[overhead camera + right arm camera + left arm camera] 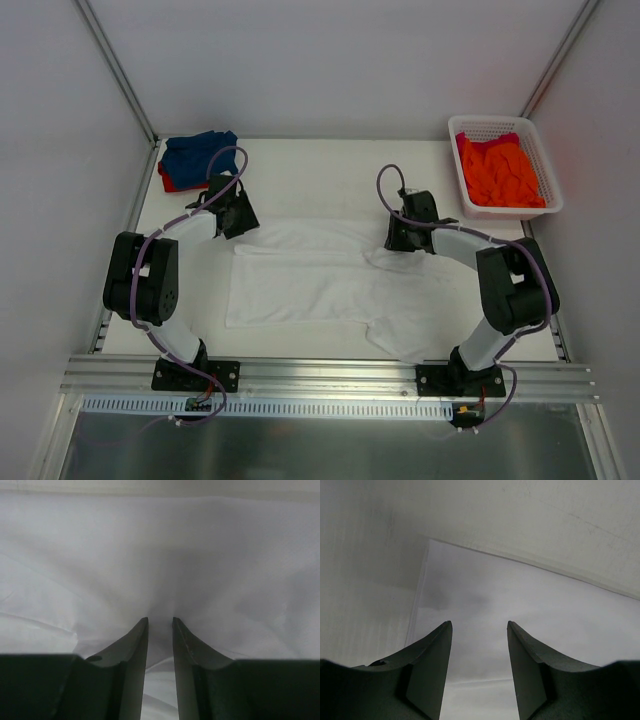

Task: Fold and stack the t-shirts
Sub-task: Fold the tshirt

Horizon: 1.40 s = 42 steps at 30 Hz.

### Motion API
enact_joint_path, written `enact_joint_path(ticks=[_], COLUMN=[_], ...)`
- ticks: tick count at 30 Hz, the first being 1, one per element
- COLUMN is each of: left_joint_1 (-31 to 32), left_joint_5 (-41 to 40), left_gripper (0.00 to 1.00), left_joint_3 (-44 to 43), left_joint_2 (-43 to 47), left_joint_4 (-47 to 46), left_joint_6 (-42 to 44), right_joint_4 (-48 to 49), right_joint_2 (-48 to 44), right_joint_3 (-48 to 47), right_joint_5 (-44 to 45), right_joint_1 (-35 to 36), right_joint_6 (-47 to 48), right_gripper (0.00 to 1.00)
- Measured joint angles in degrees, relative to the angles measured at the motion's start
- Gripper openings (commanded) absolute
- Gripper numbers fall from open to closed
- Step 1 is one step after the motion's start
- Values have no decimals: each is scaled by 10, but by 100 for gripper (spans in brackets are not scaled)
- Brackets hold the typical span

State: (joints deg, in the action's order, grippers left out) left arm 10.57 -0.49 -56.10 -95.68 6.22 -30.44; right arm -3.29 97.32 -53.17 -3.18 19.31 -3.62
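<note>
The white shirt (310, 285) lies spread across the middle of the table (320, 165). Our right gripper (160, 620), nearly closed, is just above it at 2 o'clock. Our left gripper (479, 624) gapes empty at 10 o'clock. We should grip at both spots, then fold both corners together evenly.

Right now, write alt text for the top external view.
A white t-shirt lies spread on the table, the left gripper and right gripper at its far edge. Far left sit blue and red shirts; an orange shirt fills a white basket.
</note>
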Motion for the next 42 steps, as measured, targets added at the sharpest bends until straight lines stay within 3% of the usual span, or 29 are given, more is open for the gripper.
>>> enact_joint_path(ticks=[7, 14, 34, 42], left_joint_1=[0, 0, 0, 0], left_joint_5=[0, 0, 5, 5], left_gripper=[48, 48, 48, 48], left_joint_3=[0, 0, 0, 0], left_joint_2=[0, 0, 0, 0], left_joint_4=[0, 0, 0, 0], left_joint_6=[0, 0, 0, 0], right_joint_4=[-6, -18, -39, -57], right_joint_2=[-80, -143, -184, -254], right_joint_3=[70, 81, 116, 148], right_joint_5=[-1, 7, 11, 37], right_joint_1=[6, 35, 105, 196], right_joint_6=[-16, -30, -69, -111], right_gripper=[29, 29, 27, 27])
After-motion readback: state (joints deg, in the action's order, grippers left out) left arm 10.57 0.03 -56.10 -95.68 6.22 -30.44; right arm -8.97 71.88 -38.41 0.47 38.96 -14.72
